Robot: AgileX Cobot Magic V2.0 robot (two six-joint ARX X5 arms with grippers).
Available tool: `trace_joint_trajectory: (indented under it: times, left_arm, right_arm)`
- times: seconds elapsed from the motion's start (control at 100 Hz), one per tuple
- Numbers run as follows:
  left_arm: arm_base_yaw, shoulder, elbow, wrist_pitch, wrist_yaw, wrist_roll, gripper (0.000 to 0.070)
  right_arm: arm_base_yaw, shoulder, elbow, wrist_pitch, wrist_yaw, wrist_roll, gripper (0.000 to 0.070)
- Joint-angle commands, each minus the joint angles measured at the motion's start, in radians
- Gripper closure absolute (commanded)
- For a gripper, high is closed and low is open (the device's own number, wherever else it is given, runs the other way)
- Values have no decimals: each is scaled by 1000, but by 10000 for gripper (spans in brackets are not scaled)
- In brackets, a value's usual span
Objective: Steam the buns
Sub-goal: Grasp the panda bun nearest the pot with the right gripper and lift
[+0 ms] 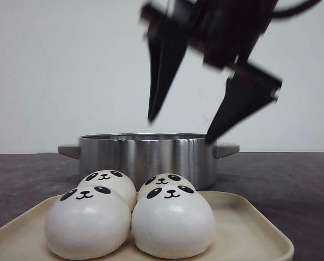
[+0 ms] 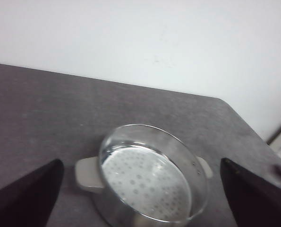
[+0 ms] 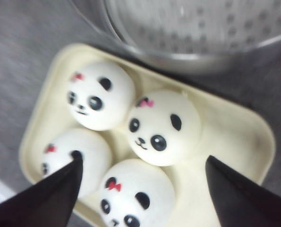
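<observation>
Four white panda-face buns sit together on a cream tray [image 1: 249,231]: two in front [image 1: 88,220] [image 1: 172,220] and two behind [image 1: 108,182] [image 1: 164,182]. In the right wrist view they [image 3: 164,127] show red bows. A steel steamer pot [image 1: 145,155] with a perforated insert stands just behind the tray; it also shows in the left wrist view [image 2: 149,179]. My right gripper [image 1: 179,131] hangs open and empty above the buns and the pot's front, blurred; its fingers are clear of the buns. My left gripper [image 2: 140,198] is open and empty, well above the pot.
The dark grey table [image 1: 292,179] runs back to a white wall. The pot has two pale side handles [image 2: 88,174]. The table's far right edge [image 2: 253,127] shows in the left wrist view.
</observation>
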Motion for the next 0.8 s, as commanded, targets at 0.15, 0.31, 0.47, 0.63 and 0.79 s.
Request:
trace_joint_trajectory:
  times: [0.15,0.31,0.47,0.63,0.79]
  left_arm:
    - [-67,3,16,11,2,6,74]
    - [-109,3,16,11,2,6,73]
    - [-134,3,16,11,2,7,74]
    - [-145,3,16,11,-1,7,74]
    - [-157,3,16,12,-2,7,74]
  right_arm:
    - [-7,158,16,57,11,23,220]
    - [-8,214,16,82,10,64,240]
    - [-8,230,16,68,6,74,545]
    - [-7,219,16,68,6,74,692]
    - [23,82,63,39,-8,73,692]
